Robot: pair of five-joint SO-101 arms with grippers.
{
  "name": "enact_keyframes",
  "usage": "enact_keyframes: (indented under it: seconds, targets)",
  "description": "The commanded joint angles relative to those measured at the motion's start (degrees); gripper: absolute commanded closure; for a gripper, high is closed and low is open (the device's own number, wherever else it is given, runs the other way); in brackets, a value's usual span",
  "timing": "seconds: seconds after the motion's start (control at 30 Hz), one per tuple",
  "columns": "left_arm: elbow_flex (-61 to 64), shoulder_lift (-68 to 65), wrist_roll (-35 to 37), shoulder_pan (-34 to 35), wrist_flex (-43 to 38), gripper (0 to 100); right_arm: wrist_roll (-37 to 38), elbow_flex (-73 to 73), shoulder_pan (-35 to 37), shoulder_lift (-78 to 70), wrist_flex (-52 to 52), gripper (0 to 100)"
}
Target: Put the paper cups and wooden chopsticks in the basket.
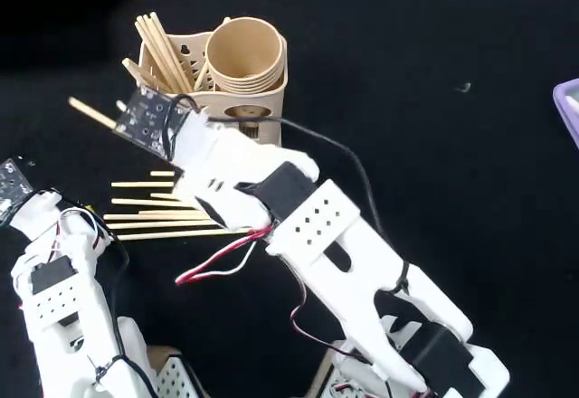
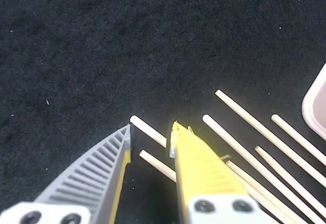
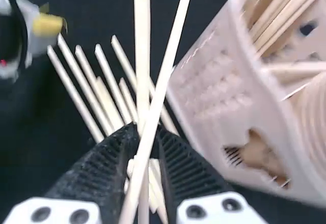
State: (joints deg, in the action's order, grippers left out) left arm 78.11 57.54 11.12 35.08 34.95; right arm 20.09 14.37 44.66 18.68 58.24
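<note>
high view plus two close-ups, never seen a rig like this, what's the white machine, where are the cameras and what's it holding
Two small white robot arms sit at a black table. The high view looks down from a fixed camera; each close-up comes from a camera on one arm's wrist. The right gripper is shut on what look like two chopsticks beside the basket, which already holds paper cups and more chopsticks. The left gripper is open over loose chopsticks lying on the table.
</note>
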Motion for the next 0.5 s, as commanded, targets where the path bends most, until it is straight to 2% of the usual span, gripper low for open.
enact_keyframes:
  seconds: [0.0, 0.27, 0.47]
  targets:
    - [-0.6, 1.1, 0.2, 0.0, -1.0, 86, -0.6, -5.1, -1.2, 2.7, -0.7, 98.8]
    - [-0.6, 1.1, 0.2, 0.3, -1.0, 86, -0.5, 6.5, -1.0, -0.7, -1.9, 98.8]
    - [-0.6, 1.1, 0.2, 0.2, -1.0, 86, -0.5, 20.1, -1.0, -5.5, -10.2, 98.8]
